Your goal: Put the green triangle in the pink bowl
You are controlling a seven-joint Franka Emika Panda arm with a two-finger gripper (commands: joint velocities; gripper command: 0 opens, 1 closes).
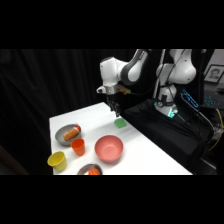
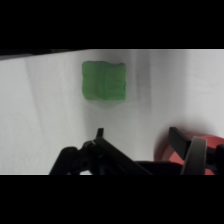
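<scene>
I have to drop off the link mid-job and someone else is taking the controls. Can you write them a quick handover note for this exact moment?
Gripper: above the table near its far edge, just left of the green triangle. It holds nothing. In the wrist view the fingers are apart, with the triangle lying on the table ahead of them.
Green triangle: flat on the white table, not lifted.
Pink bowl: empty, on the table nearer the camera than the triangle. An orange cup, a yellow cup and two metal bowls with food stand to its left.
Done: approach only.
Left: lower, grasp the triangle, carry it to the pink bowl, release.
</scene>
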